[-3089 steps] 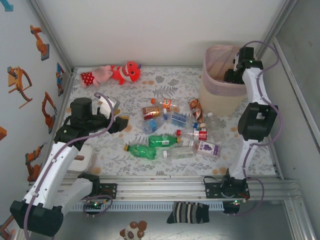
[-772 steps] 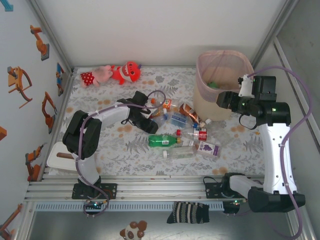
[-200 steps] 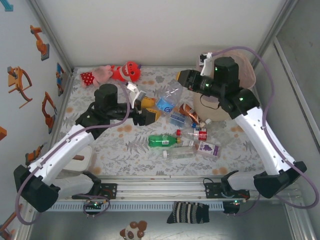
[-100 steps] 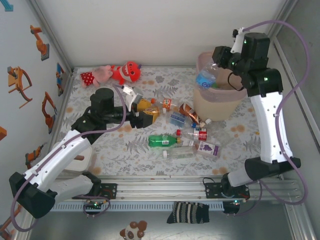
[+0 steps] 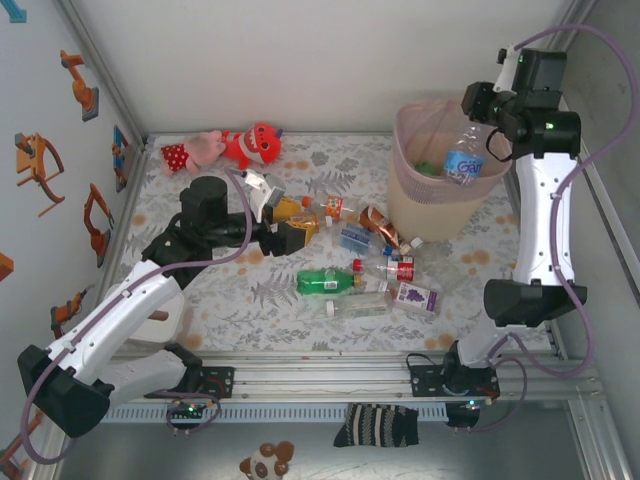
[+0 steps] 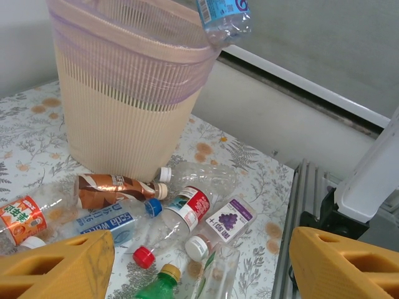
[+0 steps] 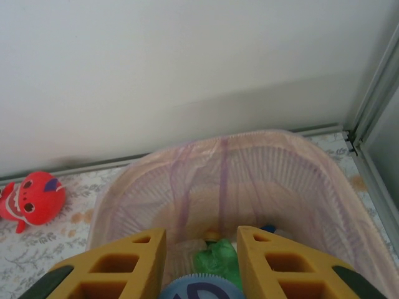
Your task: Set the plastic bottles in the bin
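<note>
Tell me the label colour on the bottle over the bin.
Blue with white lettering, seen best on the bottle in the top external view.

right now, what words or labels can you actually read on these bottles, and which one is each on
"Ga", rest unclear: blue label of the clear bottle above the bin.
"Spring Water", probably, beside Chinese characters: blue-label bottle.
Orange-label bottle, red-label bottle, grape-label bottle: print too small to read.
</note>
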